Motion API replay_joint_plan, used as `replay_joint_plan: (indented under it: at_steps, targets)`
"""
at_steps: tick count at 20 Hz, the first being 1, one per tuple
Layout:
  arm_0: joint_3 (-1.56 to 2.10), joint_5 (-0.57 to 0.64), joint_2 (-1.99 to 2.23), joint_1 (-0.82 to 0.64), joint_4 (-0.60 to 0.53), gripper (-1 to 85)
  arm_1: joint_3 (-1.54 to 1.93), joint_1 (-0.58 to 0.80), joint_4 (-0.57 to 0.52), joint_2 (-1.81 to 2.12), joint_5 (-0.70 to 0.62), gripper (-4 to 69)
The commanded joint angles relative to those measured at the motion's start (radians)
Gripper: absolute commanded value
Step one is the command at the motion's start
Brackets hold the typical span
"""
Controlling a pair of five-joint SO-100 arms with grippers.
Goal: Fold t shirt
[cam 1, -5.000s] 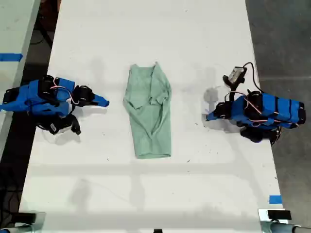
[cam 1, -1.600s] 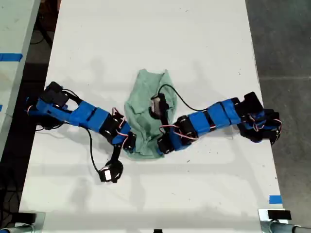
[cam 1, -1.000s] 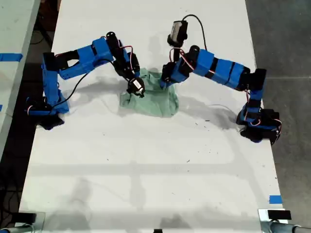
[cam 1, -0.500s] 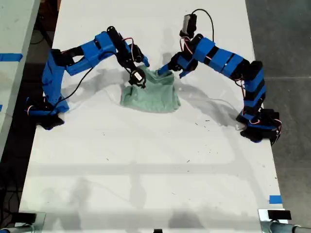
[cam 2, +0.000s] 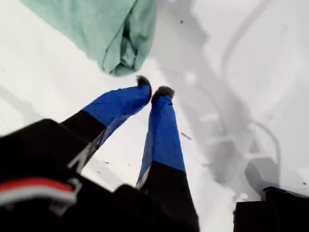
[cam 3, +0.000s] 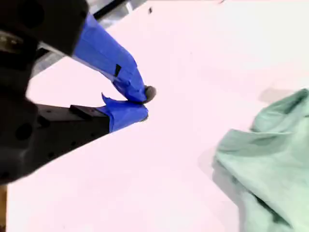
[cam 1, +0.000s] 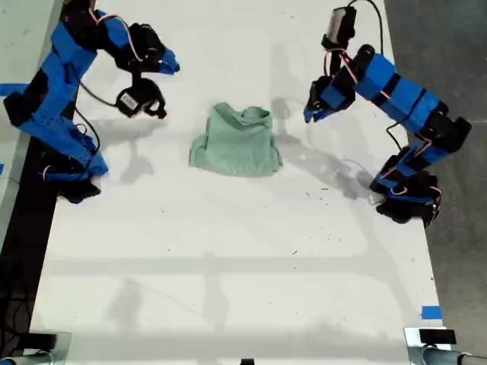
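One white table carried everything. Two blue arms stood raised at its sides. The t shirt lay folded in a compact bundle between them on the tabletop, clear of both. My first gripper, toward the exterior view's right, hung near it, tips all but touching on nothing. My second gripper, toward the exterior view's left, was closed and empty too.

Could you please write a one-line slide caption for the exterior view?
Folded mint t shirt lies on the white table, both end effectors raised clear on either side.
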Motion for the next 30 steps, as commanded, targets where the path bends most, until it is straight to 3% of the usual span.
replay_joint_plan:
  at_steps: [1,5,9,12,13,14,30]
  targets:
    - [0.486,-0.144,0.434,0.245,-0.127,0.0,0.387,-0.178,-0.107,0.517,0.123,-0.2]
    - [1.040,-0.328,0.706,0.489,-0.396,0.0,0.784,-0.354,-0.222,0.750,0.219,-0.2]
    - [1.539,-0.390,1.112,0.572,-0.586,0.0,1.213,-0.414,-0.327,1.144,0.267,-0.2]
    - [1.792,-0.336,1.468,0.560,-0.494,0.0,1.545,-0.388,-0.293,1.482,0.190,-0.2]
    - [1.835,-0.249,1.440,0.541,-0.549,0.0,1.592,-0.400,-0.347,1.474,0.213,-0.2]
    - [1.832,-0.229,1.465,0.554,-0.538,0.0,1.583,-0.402,-0.324,1.476,0.233,-0.2]
    - [1.839,-0.230,1.463,0.535,-0.545,0.0,1.586,-0.425,-0.308,1.474,0.281,-0.2]
